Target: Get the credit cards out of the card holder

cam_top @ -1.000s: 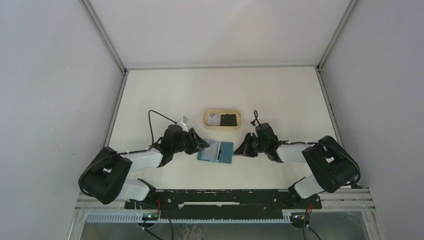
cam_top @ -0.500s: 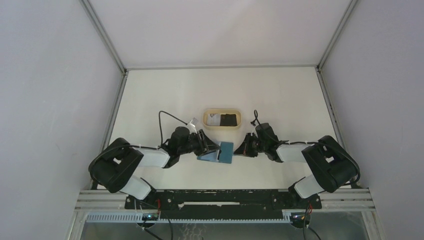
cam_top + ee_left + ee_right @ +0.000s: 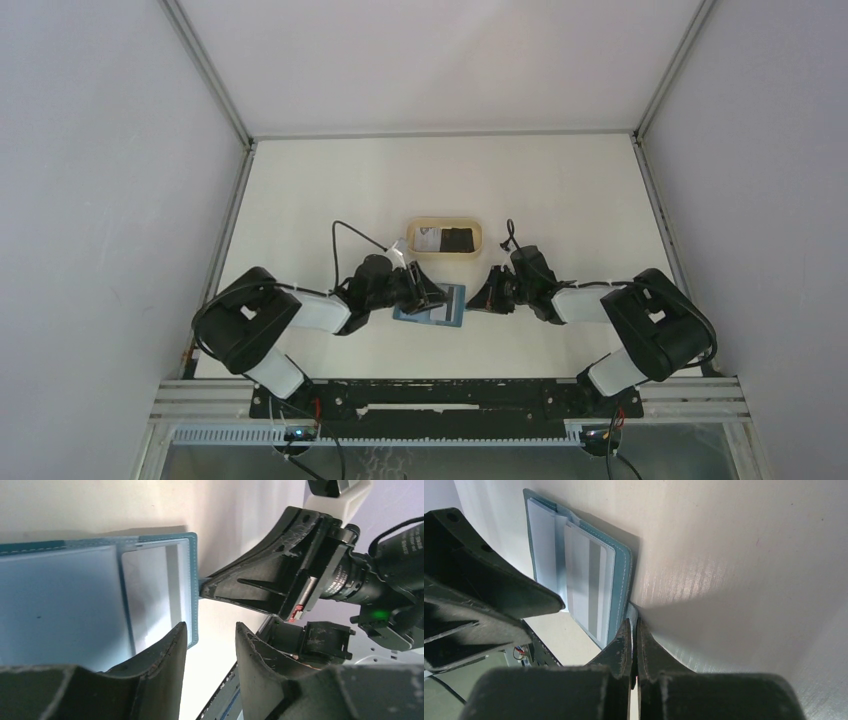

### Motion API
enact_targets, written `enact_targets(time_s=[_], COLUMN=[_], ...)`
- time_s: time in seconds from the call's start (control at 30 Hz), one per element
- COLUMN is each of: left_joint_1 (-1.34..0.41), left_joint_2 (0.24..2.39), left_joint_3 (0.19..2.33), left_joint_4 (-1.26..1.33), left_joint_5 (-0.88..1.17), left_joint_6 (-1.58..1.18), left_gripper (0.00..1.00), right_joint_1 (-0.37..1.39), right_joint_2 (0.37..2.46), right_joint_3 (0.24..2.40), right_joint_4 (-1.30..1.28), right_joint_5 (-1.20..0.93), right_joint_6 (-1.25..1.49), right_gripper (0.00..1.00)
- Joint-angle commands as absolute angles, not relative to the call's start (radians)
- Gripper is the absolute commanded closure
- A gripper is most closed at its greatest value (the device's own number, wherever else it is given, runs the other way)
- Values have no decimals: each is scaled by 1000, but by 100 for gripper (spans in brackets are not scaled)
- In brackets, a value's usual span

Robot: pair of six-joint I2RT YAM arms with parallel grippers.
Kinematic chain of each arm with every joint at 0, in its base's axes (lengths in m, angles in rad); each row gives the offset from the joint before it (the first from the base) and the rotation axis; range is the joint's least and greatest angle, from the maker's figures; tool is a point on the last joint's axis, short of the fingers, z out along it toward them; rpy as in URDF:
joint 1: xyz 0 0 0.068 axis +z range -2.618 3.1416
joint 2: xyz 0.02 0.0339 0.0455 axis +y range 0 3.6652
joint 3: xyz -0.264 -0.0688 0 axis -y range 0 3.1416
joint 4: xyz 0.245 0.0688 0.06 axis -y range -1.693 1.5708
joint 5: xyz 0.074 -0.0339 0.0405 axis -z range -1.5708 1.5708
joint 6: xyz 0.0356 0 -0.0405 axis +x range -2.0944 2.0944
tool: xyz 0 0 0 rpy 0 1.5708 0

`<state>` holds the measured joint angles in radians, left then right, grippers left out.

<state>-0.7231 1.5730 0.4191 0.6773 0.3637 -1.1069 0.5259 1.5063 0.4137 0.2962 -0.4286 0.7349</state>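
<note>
Mid-extraction: card holder (image 3: 432, 303) lies open mid-frame on the tabletop (image 3: 560, 200); right jaws clenched on its snap tab (image 3: 630, 611) (pinning it), left jaws released over a pocketed card (image 3: 591, 585), which needs pinching next.

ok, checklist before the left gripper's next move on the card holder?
1. Teal-blue folding card holder lies open: ok.
2. Right gripper shut on its snap tab: ok.
3. Left gripper open, at the holder: ok.
4. Card between the left gripper's fingers: not ok, gap empty.
5. Card remaining in a pocket: cannot tell; pale striped rectangle shows in one.
6. Tan oval tray holds white card and black card: ok.
</note>
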Motion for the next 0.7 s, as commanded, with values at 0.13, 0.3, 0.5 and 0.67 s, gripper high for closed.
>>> enact_targets(time_s=[0.13, 0.3, 0.5, 0.67], left_joint_1=[-675, -649, -649, -657], left_joint_2=[1505, 1512, 1562, 1594], left_joint_3=[454, 445, 459, 461], left_joint_4=[485, 463, 493, 520], left_joint_5=[253, 249, 284, 304], left_joint_6=[-992, -959, -966, -982], left_gripper=[55, 55, 55, 55], right_joint_1=[521, 519, 518, 516], right_joint_2=[1536, 1539, 1543, 1545], right_joint_3=[393, 390, 387, 387], right_joint_4=[243, 247, 253, 255], right_joint_5=[-391, -397, -401, -405], right_joint_6=[683, 682, 682, 682], right_gripper=[100, 100, 100, 100])
